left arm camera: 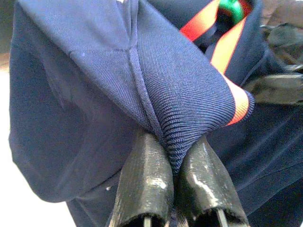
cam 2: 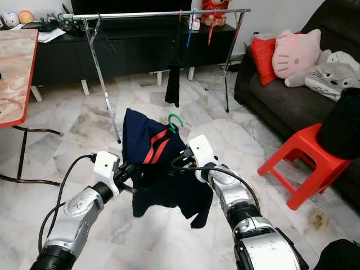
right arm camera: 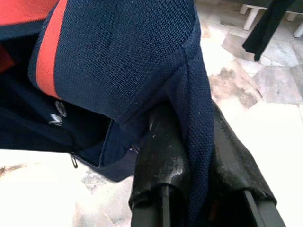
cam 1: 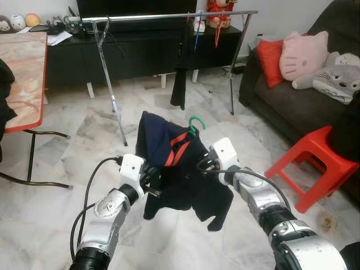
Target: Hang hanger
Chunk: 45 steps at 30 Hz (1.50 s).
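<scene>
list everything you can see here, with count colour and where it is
shirt: 1, navy with red trim, held up between both grippers
hanger: 1, green hook, at the shirt's collar
clothes rack: 1, silver, ahead on the floor
hanging garment: 1, black, on the rack
stool: 1, red, right, by the sofa
sofa: 1, dark, right
table: 1, marbled top, red edge, left
left gripper: 1, black, shut on shirt
right gripper: 1, black, shut on shirt

We observed the right gripper (right arm camera: 199, 142) pinching a fold of the navy garment (right arm camera: 123, 61), its orange stripe (right arm camera: 47, 47) above pale marble floor (right arm camera: 265, 123).
</scene>
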### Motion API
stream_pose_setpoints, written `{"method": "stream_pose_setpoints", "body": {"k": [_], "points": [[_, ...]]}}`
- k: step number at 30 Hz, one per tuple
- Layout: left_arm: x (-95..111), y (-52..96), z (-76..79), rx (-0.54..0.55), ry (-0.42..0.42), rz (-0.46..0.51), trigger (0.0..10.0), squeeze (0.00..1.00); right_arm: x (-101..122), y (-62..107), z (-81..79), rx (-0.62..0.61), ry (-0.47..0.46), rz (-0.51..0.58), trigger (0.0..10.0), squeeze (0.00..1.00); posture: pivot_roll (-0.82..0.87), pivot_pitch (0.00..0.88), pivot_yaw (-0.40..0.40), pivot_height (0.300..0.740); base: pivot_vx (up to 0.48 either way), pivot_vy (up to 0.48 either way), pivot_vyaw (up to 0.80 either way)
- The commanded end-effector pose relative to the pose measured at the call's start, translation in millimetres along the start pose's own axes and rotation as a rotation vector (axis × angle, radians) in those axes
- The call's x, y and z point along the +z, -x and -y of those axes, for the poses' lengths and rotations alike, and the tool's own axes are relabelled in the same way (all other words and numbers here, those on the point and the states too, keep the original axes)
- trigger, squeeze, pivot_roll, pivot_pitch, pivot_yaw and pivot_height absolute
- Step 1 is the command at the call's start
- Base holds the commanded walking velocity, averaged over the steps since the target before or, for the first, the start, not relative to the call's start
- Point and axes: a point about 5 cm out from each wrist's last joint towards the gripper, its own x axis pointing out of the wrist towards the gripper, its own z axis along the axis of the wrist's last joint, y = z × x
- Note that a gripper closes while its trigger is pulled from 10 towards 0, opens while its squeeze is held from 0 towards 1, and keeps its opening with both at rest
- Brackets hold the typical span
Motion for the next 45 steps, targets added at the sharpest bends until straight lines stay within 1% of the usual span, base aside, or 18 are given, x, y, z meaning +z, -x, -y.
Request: {"method": "stream_pose_setpoints", "body": {"k": [1,2,3,4,5,6,8,12,13,15,16,29,33,36,37,38,39,45], "points": [[5,-2.3,7.2,-0.049,0.015,0.011,0.8,0.0,14,3.3,17.0,-0.087,-0.014,0.064,10.0,0.0,-0.01,0.0,-0.086,0.74,0.0,0.0,0.0],[5,-2.3,7.2,-0.049,0.015,0.011,0.8,0.0,14,3.3,17.0,-0.087,-0.014,0.064,10.0,0.0,-0.01,0.0,-0.086,0.74,0.0,0.0,0.0],[6,-2.8,8.8,-0.064,0.013,0.011,1.3,0.0,15,4.0,19.4,-0.11,-0.018,0.076,10.0,0.0,-0.01,0.0,-0.086,0.74,0.0,0.0,0.0],[8,-3.3,13.6,-0.103,0.01,0.012,2.2,0.0,18,5.1,24.2,-0.165,-0.039,0.099,10.0,0.0,-0.01,0.0,-0.081,0.74,0.0,0.0,0.0],[8,-3.3,13.6,-0.103,0.01,0.012,2.2,0.0,18,5.1,24.2,-0.165,-0.039,0.099,10.0,0.0,-0.01,0.0,-0.081,0.74,0.0,0.0,0.0],[10,-3.5,16.5,-0.123,0.01,0.012,3.3,0.0,18,5.5,25.8,-0.185,-0.05,0.106,10.0,0.0,-0.01,0.0,-0.081,0.74,0.0,0.0,0.0],[15,-2.9,26.4,-0.195,0.001,0.011,9.8,0.0,20,5.3,26.4,-0.209,-0.068,0.124,10.0,0.0,0.0,0.0,-0.077,0.74,0.0,0.0,0.0],[16,-2.8,29.2,-0.218,0.004,0.01,10.0,0.0,20,4.0,24.2,-0.204,-0.068,0.123,10.0,0.0,0.0,0.0,-0.076,0.74,0.0,0.0,0.0],[16,-2.7,30.0,-0.225,0.004,0.008,10.0,0.73,20,3.8,23.7,-0.202,-0.068,0.123,10.0,0.0,0.0,0.0,-0.077,0.74,0.0,0.0,0.0],[16,-2.6,30.3,-0.228,0.003,0.005,10.0,0.73,20,3.7,23.6,-0.203,-0.068,0.123,10.0,0.0,0.0,0.0,-0.077,0.74,0.0,0.0,0.0],[16,-2.4,30.7,-0.23,0.002,0.002,10.0,1.0,19,3.6,23.5,-0.203,-0.068,0.123,10.0,0.0,0.0,0.0,-0.075,0.74,0.0,0.0,0.0],[17,-4.0,32.2,-0.209,-0.015,-0.002,10.0,1.0,19,2.8,21.2,-0.155,-0.036,0.097,10.0,0.0,-0.01,0.0,-0.077,0.74,0.0,0.0,0.0],[22,-1.8,18.5,-0.146,-0.039,0.008,10.0,1.0,24,5.1,24.8,-0.126,0.001,0.116,10.0,0.0,-0.01,0.0,-0.078,0.74,0.0,0.0,0.0],[28,1.8,3.5,-0.089,-0.066,0.024,10.0,1.0,27,8.4,29.4,-0.103,0.032,0.129,10.0,0.0,-0.01,0.0,-0.08,0.74,0.0,0.0,0.0],[28,1.8,3.5,-0.089,-0.066,0.024,10.0,1.0,27,8.4,29.4,-0.103,0.032,0.129,10.0,0.0,-0.01,0.0,-0.08,0.74,0.0,0.0,0.0],[35,5.1,-8.1,-0.052,-0.086,0.04,10.0,1.0,28,12.1,34.5,-0.097,0.054,0.128,10.0,0.0,-0.01,0.0,-0.081,0.74,0.0,0.0,0.0],[37,6.4,-12.0,-0.043,-0.092,0.046,10.0,1.0,28,13.7,36.6,-0.094,0.066,0.128,10.0,0.0,-0.01,0.0,-0.08,0.74,0.0,0.0,0.0],[49,9.6,-23.3,-0.025,-0.124,0.063,10.0,1.0,27,20.1,39.5,-0.019,0.085,0.146,10.0,0.0,-0.01,0.0,-0.08,0.74,0.0,0.0,0.0]]}}
